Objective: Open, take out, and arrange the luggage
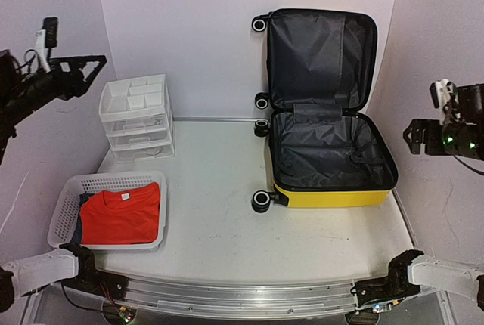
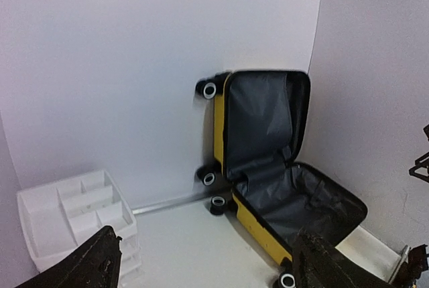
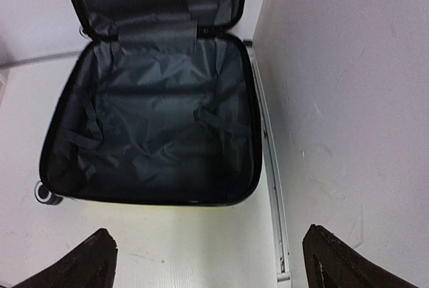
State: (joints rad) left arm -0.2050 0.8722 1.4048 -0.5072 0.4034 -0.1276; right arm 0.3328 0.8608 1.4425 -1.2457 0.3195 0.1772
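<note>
Basket (image 1: 113,176) with a red shirt (image 1: 121,215) sits near-left on the counter (image 1: 219,189); the luggage (image 1: 333,198) lies open at far right, apparently empty. Left pincer (image 2: 206,234) and right pincer (image 3: 209,231) hang wide, holding nothing; further tidying is best approached from above.

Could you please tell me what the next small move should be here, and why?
Probably just lower both arms to rest: the luggage lies open with only bare grey lining showing, the red shirt sits folded in the white basket, and the left gripper and right gripper are open, holding nothing.
</note>
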